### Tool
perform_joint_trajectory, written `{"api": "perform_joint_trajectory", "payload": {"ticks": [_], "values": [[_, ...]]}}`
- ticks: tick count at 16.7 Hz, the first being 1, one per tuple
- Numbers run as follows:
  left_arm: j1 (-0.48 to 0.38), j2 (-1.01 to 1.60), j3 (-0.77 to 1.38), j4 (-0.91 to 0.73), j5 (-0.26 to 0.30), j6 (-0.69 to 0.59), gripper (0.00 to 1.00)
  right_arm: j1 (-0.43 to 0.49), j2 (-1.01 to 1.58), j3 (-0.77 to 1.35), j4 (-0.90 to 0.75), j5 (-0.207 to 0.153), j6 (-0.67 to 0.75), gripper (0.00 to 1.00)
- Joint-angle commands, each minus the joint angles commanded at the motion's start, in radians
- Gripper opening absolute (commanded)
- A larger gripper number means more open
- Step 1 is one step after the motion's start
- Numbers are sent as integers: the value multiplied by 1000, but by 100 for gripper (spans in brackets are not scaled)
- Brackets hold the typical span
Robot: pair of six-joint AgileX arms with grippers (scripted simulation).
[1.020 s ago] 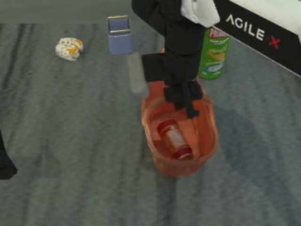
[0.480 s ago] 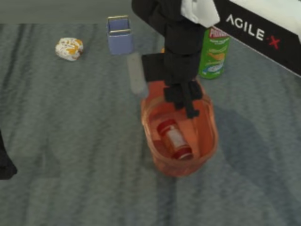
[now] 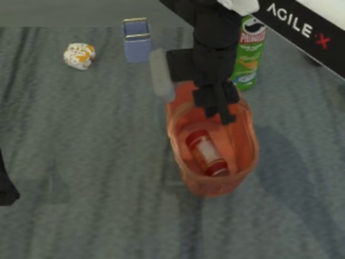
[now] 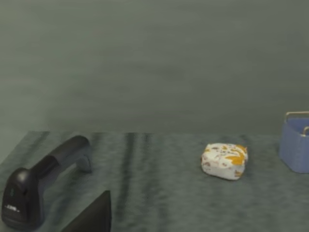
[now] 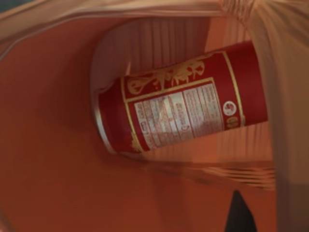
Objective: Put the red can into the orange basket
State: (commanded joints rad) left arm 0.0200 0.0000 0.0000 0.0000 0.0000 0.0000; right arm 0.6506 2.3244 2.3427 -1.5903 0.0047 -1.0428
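Grey table [image 3: 81,162], red can [image 3: 206,154] lying in orange basket [image 3: 245,162]; right gripper [image 3: 218,105] above, grip unclear; green tube [image 3: 248,54] behind

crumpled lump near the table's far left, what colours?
The crumpled lump is white with orange-yellow patches; left wrist view shows it best.

The red can [image 3: 206,154] lies on its side inside the orange basket [image 3: 245,162]. The right gripper [image 3: 220,108] hangs over the basket's far rim. A green tube [image 3: 248,53] stands just behind the basket.
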Motion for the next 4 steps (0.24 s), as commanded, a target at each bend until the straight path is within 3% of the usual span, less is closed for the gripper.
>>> {"api": "perform_joint_trajectory", "payload": {"ticks": [4], "values": [[0, 0, 0, 0, 0, 0, 100, -13, -3, 90, -91, 0, -16, 0]]}}
